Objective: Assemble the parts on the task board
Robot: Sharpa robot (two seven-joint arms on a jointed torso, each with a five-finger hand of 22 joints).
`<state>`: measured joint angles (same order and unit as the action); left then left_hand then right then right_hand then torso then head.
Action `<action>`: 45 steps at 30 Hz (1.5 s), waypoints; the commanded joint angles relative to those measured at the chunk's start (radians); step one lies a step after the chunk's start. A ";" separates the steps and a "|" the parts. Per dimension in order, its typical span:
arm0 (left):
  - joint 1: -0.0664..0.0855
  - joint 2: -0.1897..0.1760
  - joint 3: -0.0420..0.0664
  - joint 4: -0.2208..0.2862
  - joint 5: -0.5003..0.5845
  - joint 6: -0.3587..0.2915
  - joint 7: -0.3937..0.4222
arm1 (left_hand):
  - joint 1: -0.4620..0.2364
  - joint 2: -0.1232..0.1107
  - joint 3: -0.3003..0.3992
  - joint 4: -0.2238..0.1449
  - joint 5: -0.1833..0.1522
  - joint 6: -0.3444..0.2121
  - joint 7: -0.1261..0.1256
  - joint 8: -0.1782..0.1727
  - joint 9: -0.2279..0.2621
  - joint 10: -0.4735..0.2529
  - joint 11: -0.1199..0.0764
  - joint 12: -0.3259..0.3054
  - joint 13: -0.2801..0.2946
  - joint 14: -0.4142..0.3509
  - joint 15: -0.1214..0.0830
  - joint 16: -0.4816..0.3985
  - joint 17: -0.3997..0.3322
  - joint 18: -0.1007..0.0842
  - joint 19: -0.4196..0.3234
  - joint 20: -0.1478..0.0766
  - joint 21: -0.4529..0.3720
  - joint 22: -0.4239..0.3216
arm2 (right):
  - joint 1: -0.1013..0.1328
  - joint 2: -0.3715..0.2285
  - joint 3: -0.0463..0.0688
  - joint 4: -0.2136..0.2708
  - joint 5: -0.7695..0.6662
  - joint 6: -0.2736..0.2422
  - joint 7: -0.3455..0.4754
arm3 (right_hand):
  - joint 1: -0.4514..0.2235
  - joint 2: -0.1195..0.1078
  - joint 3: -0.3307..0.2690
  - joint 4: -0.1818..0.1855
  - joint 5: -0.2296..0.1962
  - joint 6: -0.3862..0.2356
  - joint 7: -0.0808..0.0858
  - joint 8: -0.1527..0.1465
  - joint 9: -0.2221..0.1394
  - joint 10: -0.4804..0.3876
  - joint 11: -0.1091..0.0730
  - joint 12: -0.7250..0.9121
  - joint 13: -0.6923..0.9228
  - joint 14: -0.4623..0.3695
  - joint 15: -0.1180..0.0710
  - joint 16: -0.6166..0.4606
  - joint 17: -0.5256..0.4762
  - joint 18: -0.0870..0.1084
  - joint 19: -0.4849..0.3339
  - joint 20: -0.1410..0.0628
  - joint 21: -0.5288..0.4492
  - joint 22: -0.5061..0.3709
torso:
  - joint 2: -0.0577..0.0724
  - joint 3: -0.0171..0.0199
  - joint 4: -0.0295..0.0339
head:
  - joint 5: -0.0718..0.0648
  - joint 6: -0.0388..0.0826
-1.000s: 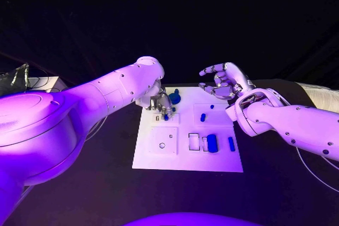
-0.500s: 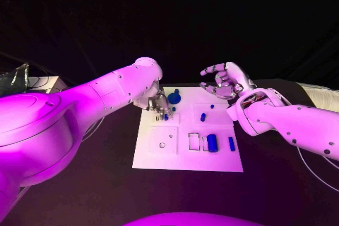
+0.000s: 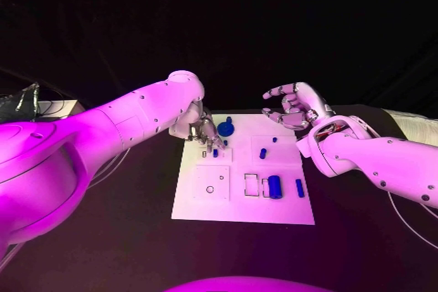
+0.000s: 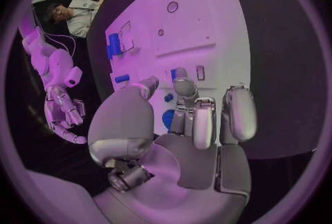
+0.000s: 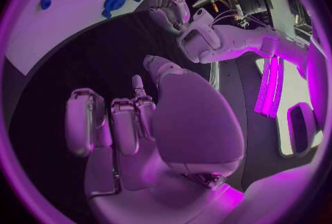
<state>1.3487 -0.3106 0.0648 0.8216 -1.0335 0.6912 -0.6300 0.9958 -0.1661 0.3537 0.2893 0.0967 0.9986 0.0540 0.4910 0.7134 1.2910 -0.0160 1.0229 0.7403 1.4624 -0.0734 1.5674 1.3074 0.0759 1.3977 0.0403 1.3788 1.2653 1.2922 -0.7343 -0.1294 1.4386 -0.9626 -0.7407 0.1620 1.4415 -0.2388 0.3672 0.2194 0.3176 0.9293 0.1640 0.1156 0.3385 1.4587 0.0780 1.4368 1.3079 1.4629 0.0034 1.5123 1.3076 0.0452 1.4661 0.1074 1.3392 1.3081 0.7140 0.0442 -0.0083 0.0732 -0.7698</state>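
The white task board (image 3: pixel 219 206) lies in the middle of the table. My left hand (image 3: pixel 202 133) hovers over its far left corner with fingers pointing down and nearly shut, holding nothing. A small blue peg (image 3: pixel 215 153) stands just below its fingertips and a round blue part (image 3: pixel 226 128) lies beside it. In the left wrist view the left hand (image 4: pixel 187 119) points at the small blue peg. A second peg (image 3: pixel 262 153), a blue cylinder (image 3: pixel 274 185) and a blue bar (image 3: pixel 299 187) sit further right. My right hand (image 3: pixel 294 108) is raised past the far right corner, cupped and empty.
The board carries a square plate with a hole (image 3: pixel 211 182) and an empty rectangular slot (image 3: pixel 251 183) near the cylinder. Black table surrounds the board. In the right wrist view my right hand (image 5: pixel 138 119) hangs above the dark table, with the left hand (image 5: pixel 169 3) beyond it.
The whole picture has shifted slightly. My left hand has risen a little, my right hand has hardly moved, and no part has moved.
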 commanded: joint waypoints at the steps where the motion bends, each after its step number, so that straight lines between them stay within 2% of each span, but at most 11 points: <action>1: 0.000 -0.020 0.017 0.031 0.019 -0.030 0.001 | 0.027 0.007 -0.010 -0.001 0.001 -0.022 0.008 -0.005 -0.004 -0.027 0.005 -0.024 -0.037 0.108 0.009 0.003 0.263 0.000 -0.013 0.004 -0.012 -0.016 | -0.001 -0.002 0.001 -0.001 -0.005 0.010 0.009 | -0.001 -0.006 0.005 0.000 0.006 -0.003 0.003 -0.004 -0.001 -0.010 0.001 -0.006 0.132 0.072 -0.003 -0.006 0.125 0.009 0.006 -0.006 -0.005 0.106 | 0.001 -0.0002 -0.0026 | 0.006 0.008; 4: 0.001 -0.056 0.048 0.069 0.046 -0.039 0.002 | 0.078 0.029 0.012 -0.005 0.009 -0.050 0.018 -0.009 -0.008 -0.062 0.015 -0.037 -0.067 0.104 0.016 -0.005 0.252 0.006 -0.032 0.011 -0.031 -0.042 | -0.002 -0.006 0.001 -0.002 -0.004 0.011 0.009 | -0.001 -0.006 0.005 0.000 0.006 -0.003 0.003 -0.004 -0.001 -0.010 0.001 -0.006 0.132 0.072 -0.003 -0.006 0.125 0.009 0.006 -0.006 -0.005 0.106 | 0.000 -0.0008 -0.0007 | -0.001 0.013; 6: 0.001 -0.080 0.067 0.087 0.060 -0.050 0.004 | 0.105 0.031 0.037 -0.006 0.012 -0.089 0.035 -0.021 -0.014 -0.134 0.031 -0.089 -0.138 0.081 0.027 -0.043 0.198 0.020 -0.076 0.021 -0.076 -0.104 | -0.003 -0.009 0.001 -0.003 -0.003 0.011 0.009 | -0.001 -0.006 0.005 0.000 0.006 -0.003 0.003 -0.004 -0.001 -0.010 0.001 -0.006 0.132 0.072 -0.003 -0.006 0.125 0.009 0.006 -0.006 -0.005 0.106 | -0.001 -0.0014 0.0026 | -0.002 0.016; 10: 0.002 -0.137 0.102 0.114 0.100 -0.123 0.020 | 0.143 0.020 0.109 -0.010 0.015 -0.136 0.054 -0.037 -0.029 -0.190 0.048 -0.098 -0.154 0.058 0.043 -0.074 0.153 0.033 -0.119 0.038 -0.122 -0.161 | -0.003 -0.017 0.001 -0.004 -0.002 0.011 0.009 | -0.004 -0.007 0.006 -0.001 0.008 -0.004 0.003 -0.005 -0.002 -0.008 0.001 -0.004 0.133 0.073 -0.003 -0.006 0.127 0.009 0.007 -0.006 -0.004 0.107 | 0.000 0.0007 0.0043 | -0.004 0.023; 12: 0.002 -0.163 0.114 0.127 0.101 -0.191 0.046 | 0.155 0.008 0.162 -0.014 0.015 -0.192 0.071 -0.057 -0.042 -0.259 0.065 -0.125 -0.170 -0.007 0.059 -0.153 0.049 0.062 -0.218 0.051 -0.232 -0.299 | -0.003 -0.022 0.000 -0.005 0.001 0.011 0.008 | -0.004 -0.007 0.006 -0.001 0.008 -0.004 0.003 -0.005 -0.002 -0.008 0.001 -0.004 0.133 0.073 -0.003 -0.006 0.127 0.009 0.007 -0.006 -0.004 0.107 | -0.001 0.0002 0.0058 | -0.008 0.027; 18: 0.003 -0.205 0.134 0.136 0.062 -0.314 0.092 | 0.156 -0.013 0.191 -0.017 0.013 -0.214 0.086 -0.057 -0.052 -0.266 0.076 -0.119 -0.176 -0.012 0.068 -0.155 0.041 0.064 -0.218 0.060 -0.243 -0.307 | -0.003 -0.031 0.000 -0.010 0.006 0.013 0.006 | -0.004 -0.007 0.006 -0.001 0.008 -0.004 0.003 -0.005 -0.002 -0.008 0.001 -0.004 0.133 0.073 -0.003 -0.006 0.127 0.009 0.007 -0.006 -0.004 0.107 | 0.001 -0.0025 0.0064 | -0.010 0.028; 29: 0.003 -0.161 0.133 0.056 -0.027 -0.393 0.123 | 0.134 -0.034 0.196 -0.003 0.007 -0.215 0.089 -0.019 -0.051 -0.271 0.080 -0.089 -0.171 0.045 0.072 -0.083 0.128 0.038 -0.121 0.063 -0.149 -0.186 | -0.003 -0.027 0.001 -0.015 0.010 0.016 0.006 | -0.004 -0.006 0.007 -0.001 0.010 -0.005 0.003 -0.006 -0.002 -0.007 0.001 -0.004 0.134 0.073 -0.003 -0.006 0.126 0.009 0.008 -0.006 -0.003 0.108 | 0.005 -0.0040 0.0022 | -0.002 0.028; 32: 0.003 -0.140 0.126 0.029 -0.037 -0.395 0.125 | 0.126 -0.037 0.193 0.000 0.006 -0.219 0.089 -0.013 -0.052 -0.271 0.080 -0.081 -0.169 0.051 0.072 -0.076 0.137 0.035 -0.111 0.062 -0.137 -0.173 | -0.003 -0.025 0.001 -0.016 0.011 0.016 0.006 | -0.004 -0.006 0.007 -0.001 0.010 -0.005 0.003 -0.006 -0.002 -0.007 0.001 -0.004 0.134 0.073 -0.003 -0.006 0.126 0.009 0.008 -0.006 -0.003 0.108 | 0.007 -0.0059 0.0005 | -0.001 0.030; 39: 0.002 -0.075 0.093 -0.058 -0.059 -0.364 0.114 | 0.100 -0.036 0.174 0.001 0.005 -0.217 0.086 0.005 -0.054 -0.269 0.079 -0.064 -0.164 0.059 0.071 -0.064 0.151 0.030 -0.095 0.061 -0.117 -0.148 | -0.003 -0.021 0.001 -0.016 0.021 0.007 0.015 | -0.006 -0.006 0.009 -0.002 0.014 -0.006 0.003 -0.007 -0.002 -0.008 0.001 -0.005 0.133 0.073 -0.003 -0.006 0.126 0.009 0.007 -0.006 -0.006 0.106 | 0.017 -0.0104 -0.0069 | 0.004 0.038; 43: 0.001 -0.051 0.084 -0.092 -0.066 -0.349 0.109 | 0.095 -0.035 0.166 0.000 0.006 -0.210 0.083 0.020 -0.052 -0.271 0.076 -0.058 -0.163 0.061 0.069 -0.061 0.154 0.029 -0.091 0.060 -0.110 -0.140 | -0.003 -0.019 0.002 -0.015 0.045 -0.006 0.030 | -0.017 -0.012 0.020 -0.006 0.020 -0.011 0.003 -0.015 0.000 -0.089 0.000 -0.107 0.040 0.052 -0.004 -0.046 0.057 0.029 -0.031 -0.007 -0.100 0.046 | 0.024 -0.0126 -0.0108 | 0.006 0.041; 45: 0.000 -0.041 0.080 -0.108 -0.070 -0.341 0.107 | 0.093 -0.034 0.162 -0.001 0.007 -0.206 0.081 0.030 -0.049 -0.272 0.075 -0.055 -0.162 0.061 0.068 -0.060 0.154 0.029 -0.090 0.059 -0.109 -0.139 | -0.002 -0.019 0.003 -0.015 0.060 -0.013 0.038 | -0.023 -0.020 0.042 -0.013 0.020 -0.020 0.000 -0.022 0.004 -0.218 -0.005 -0.304 -0.139 -0.008 -0.010 -0.171 -0.118 0.074 -0.129 -0.011 -0.348 -0.115 | 0.027 -0.0128 -0.0121 | 0.006 0.042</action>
<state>1.3489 -0.3573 0.1450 0.7214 -1.0785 0.3268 -0.5283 1.0984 -0.2017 0.5186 0.2884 0.1085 0.7901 0.1378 0.5175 0.6628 1.0221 0.0644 0.9644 0.5779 1.4629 -0.0042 1.5018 1.3075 0.1152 1.2992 0.0984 1.2666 1.1256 1.2897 -0.7544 -0.1278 1.4225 -0.9323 -0.7417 0.1701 1.4230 -0.2573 0.4037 0.2081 0.3332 0.9136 0.1615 0.0964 0.3407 1.2765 0.0774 1.1824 1.2044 1.4592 -0.0008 1.3717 1.2209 0.1083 1.3610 0.0978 1.0530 1.2232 0.7347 0.0329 -0.0166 0.0782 -0.7297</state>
